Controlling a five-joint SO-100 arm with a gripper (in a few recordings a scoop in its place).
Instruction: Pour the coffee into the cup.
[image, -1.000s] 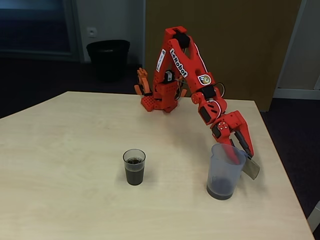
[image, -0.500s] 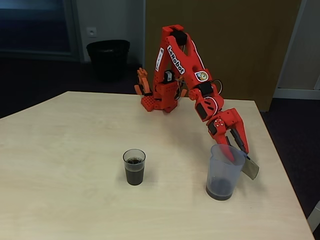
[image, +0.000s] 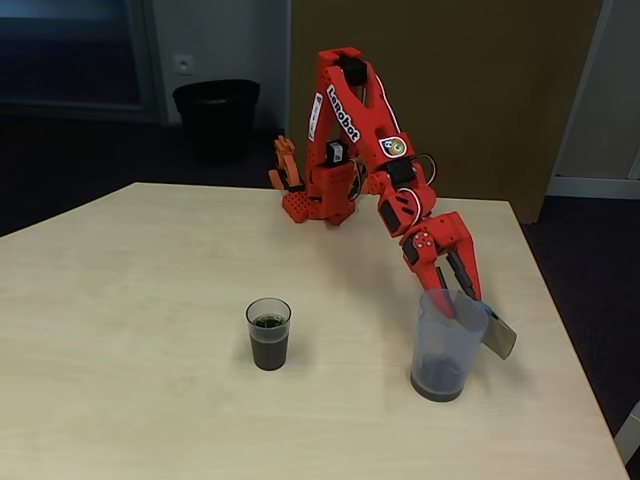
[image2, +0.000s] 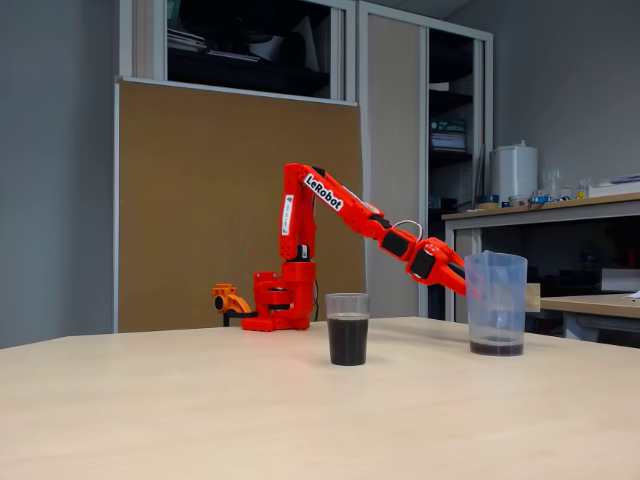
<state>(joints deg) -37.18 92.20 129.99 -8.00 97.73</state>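
Office room, light wood-grain table (image: 130, 300) with a brown partition board (image2: 230, 200) behind it and a black waste bin (image: 215, 115) on the floor past the far edge. Shelf with a white container (image2: 515, 172) sits off to the right in a fixed view.

Red SO-100 arm (image: 345, 110), "LeRobot" label on the upper link, base at the far side of the table, reaches down and to the right in both fixed views. Gripper (image: 462, 300) is at the rim of the jug (image: 447, 345), on its far right side next to the handle (image: 500, 335). One finger looks like it's behind the jug, seen through the wall. Can't tell whether the jaws are clamped on the jug or just beside it; the translucent plastic hides the contact.

Jug stands upright on the table, base flat, with only a thin dark layer of coffee (image: 438, 380) at the bottom.

Cup (image: 268, 333) stands upright near table centre, well apart from the jug, to its left in both fixed views. Roughly two thirds full of dark coffee (image2: 347, 340), surface level. Nothing touches it.

Small orange part (image2: 228, 298) sits just beside the arm's base.
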